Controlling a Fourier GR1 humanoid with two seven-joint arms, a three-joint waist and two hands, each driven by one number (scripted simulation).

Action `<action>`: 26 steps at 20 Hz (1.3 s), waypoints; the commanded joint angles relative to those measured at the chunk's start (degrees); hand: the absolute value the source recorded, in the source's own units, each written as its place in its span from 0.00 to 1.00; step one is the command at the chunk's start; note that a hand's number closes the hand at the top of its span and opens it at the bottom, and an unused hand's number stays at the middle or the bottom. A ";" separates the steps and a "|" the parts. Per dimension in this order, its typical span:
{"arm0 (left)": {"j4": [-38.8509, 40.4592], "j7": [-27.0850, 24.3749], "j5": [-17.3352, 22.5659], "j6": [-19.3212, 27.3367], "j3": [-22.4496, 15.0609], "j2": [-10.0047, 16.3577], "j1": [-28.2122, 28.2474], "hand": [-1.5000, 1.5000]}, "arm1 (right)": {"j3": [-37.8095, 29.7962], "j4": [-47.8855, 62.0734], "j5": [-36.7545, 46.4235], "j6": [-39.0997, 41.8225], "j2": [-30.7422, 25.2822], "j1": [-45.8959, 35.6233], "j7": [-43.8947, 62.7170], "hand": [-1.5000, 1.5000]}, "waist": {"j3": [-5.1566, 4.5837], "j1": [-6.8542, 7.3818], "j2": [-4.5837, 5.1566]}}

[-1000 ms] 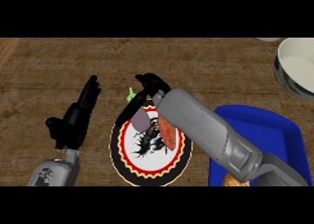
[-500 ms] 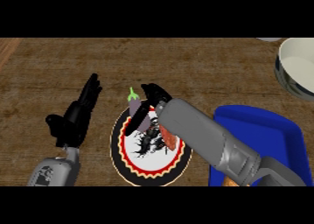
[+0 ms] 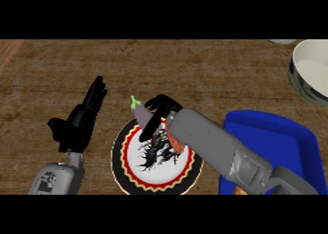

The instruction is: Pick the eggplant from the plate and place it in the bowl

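Observation:
A dark purple eggplant with a green stem tip lies at the top edge of a round plate with a red, black and yellow rim and a dark picture in its white middle. My right hand curls its fingers round the eggplant from the right, and its grey forearm covers the plate's right side. My left hand stands open to the left of the plate, fingers straight up. The white bowl with a dark outside sits at the far right, cut by the view's edge.
A blue tray lies right of the plate, partly under my right forearm. The wooden counter stretches between the plate and the bowl.
My right hand has shifted down toward the plate and closed round the eggplant, whose green tip now shows above the fingers. The left hand has stayed put.

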 commanded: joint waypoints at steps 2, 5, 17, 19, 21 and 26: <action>-0.56 -1.67 -0.42 0.01 0.09 0.08 2.84 0.50 | 4.58 -3.57 0.13 4.39 0.16 -0.11 -2.46 1.00 | 0.03 0.73 0.11; -1.58 1.78 -1.75 1.66 -1.02 -1.53 -0.02 0.50 | 4.41 -3.21 1.13 6.73 0.16 0.36 -6.58 1.00 | 0.05 -0.38 -0.05; -3.12 1.83 -0.56 2.12 2.25 -0.50 3.15 0.50 | -3.47 -7.70 3.80 -12.24 -17.02 2.19 -24.05 1.00 | 0.32 -5.95 -1.61; -2.65 1.40 -0.35 1.85 3.48 0.73 4.43 0.50 | -6.32 -9.85 4.77 -17.54 -21.22 3.87 -30.70 1.00 | 0.33 -7.14 -1.90; -2.42 -0.04 -1.15 2.12 2.71 0.26 5.85 0.50 | -9.04 -13.56 4.58 -21.11 -23.38 7.43 -37.77 1.00 | 0.28 -7.06 -1.69; -4.33 0.57 -0.89 2.36 2.73 -0.08 5.41 0.50 | -10.78 -26.63 8.16 -29.76 -28.31 13.77 -44.44 1.00 | 0.04 -6.19 -1.80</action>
